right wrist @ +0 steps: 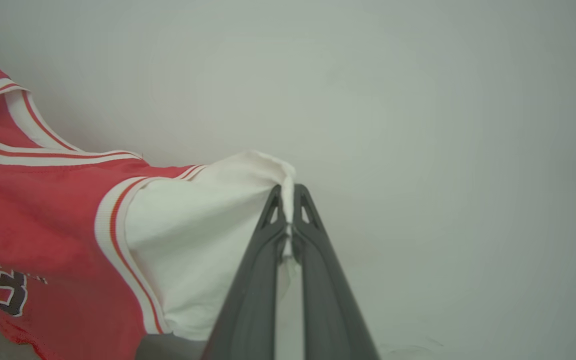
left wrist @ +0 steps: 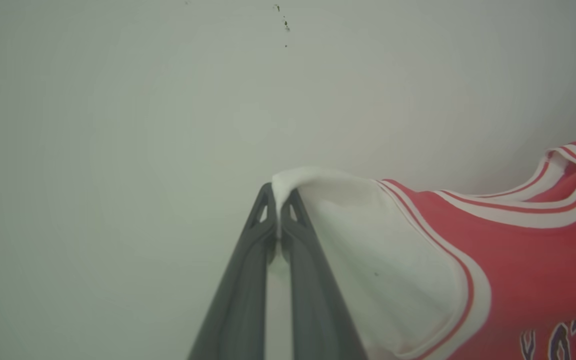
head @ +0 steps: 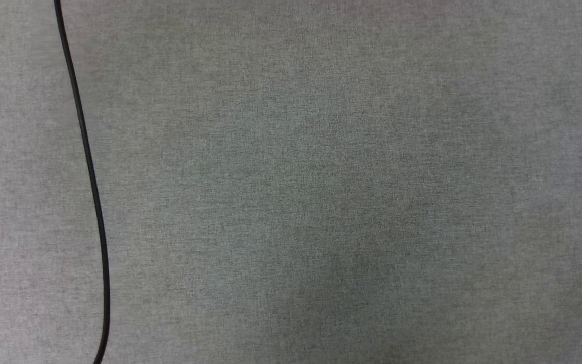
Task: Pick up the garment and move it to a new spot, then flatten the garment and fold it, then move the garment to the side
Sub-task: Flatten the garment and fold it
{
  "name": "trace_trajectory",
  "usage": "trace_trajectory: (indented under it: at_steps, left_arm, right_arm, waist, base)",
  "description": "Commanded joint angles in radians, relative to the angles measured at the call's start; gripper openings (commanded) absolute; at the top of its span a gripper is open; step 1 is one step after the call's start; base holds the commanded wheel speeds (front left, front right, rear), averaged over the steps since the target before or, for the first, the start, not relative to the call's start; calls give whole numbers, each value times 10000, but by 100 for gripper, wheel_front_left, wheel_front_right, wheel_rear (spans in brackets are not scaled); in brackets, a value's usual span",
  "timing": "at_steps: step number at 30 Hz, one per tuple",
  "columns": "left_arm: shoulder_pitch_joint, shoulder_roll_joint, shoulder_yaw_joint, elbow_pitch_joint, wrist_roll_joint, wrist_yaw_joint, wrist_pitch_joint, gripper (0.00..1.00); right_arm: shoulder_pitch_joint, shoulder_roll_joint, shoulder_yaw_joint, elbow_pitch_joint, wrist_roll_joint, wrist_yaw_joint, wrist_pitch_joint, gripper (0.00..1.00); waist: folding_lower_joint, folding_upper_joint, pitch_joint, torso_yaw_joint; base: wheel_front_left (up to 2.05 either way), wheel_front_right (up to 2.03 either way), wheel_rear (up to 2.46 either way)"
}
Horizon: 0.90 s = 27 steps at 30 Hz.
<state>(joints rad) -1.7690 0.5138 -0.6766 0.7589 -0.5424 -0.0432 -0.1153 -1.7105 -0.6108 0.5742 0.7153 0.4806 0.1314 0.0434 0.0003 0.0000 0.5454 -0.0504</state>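
Presently, the garment (left wrist: 518, 260) is held spread between two pincers: the left pincer (left wrist: 279, 212) is clamped on one white sleeve (left wrist: 363, 240), the right pincer (right wrist: 288, 207) on the other sleeve (right wrist: 193, 225). Its shoulder axis runs pincer to pincer, so both arms are judged equally near.

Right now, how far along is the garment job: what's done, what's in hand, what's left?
Done: the pick-up, it seems. The left gripper is shut on one white sleeve, the right gripper on the other sleeve. In hand: the garment hangs spread between them, apparently mid-carry. Left: setting it on the grey surface, then flattening, folding and moving it aside; its red body shows no fold.
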Motion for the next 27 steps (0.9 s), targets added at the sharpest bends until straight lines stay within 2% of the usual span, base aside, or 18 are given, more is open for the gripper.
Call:
trace_trajectory:
  at_steps: [1,9,14,17,24,25,27]
  left_arm:
    - [119,-43,-28,131,-12,-51,-172,0]
    - [1545,-75,20,571,-455,-241,-984,0]
    - [3165,21,204,72,-860,-69,-1301,0]
    - [4403,13,275,-435,-1109,99,-1403,0]
    - [7810,194,628,-1978,-1851,858,-1488,0]
    - [9181,224,788,-2489,-2193,1165,-1496,0]
    - [10101,246,822,-2739,-2357,1324,-1503,0]
  right_arm:
    - [31,74,173,147,112,-16,-136,0]
    - [1054,368,1173,715,1052,-14,-964,0]
    - [2177,339,1906,490,1617,-14,-1451,0]
    - [2951,238,2232,180,2051,-16,-1630,0]
    - [5231,34,2859,-496,2820,-15,-2009,0]
    - [6301,5,3028,-702,3110,-16,-2166,0]
    - [7000,-16,3108,-796,3249,-15,-2259,0]
  waist:
    - [-3,0,35,-2]
    - [-3,0,-273,-73]
    - [-3,0,-695,-25]
    - [-3,0,-1023,32]
    - [-3,0,-1888,150]
    - [-3,0,-2278,153]
    - [-3,0,-2575,155]
  base:
    - [0,0,0]
    - [0,0,0]
    - [0,0,0]
    - [0,0,0]
    - [0,0,0]
    - [0,0,0]
    - [0,0,0]
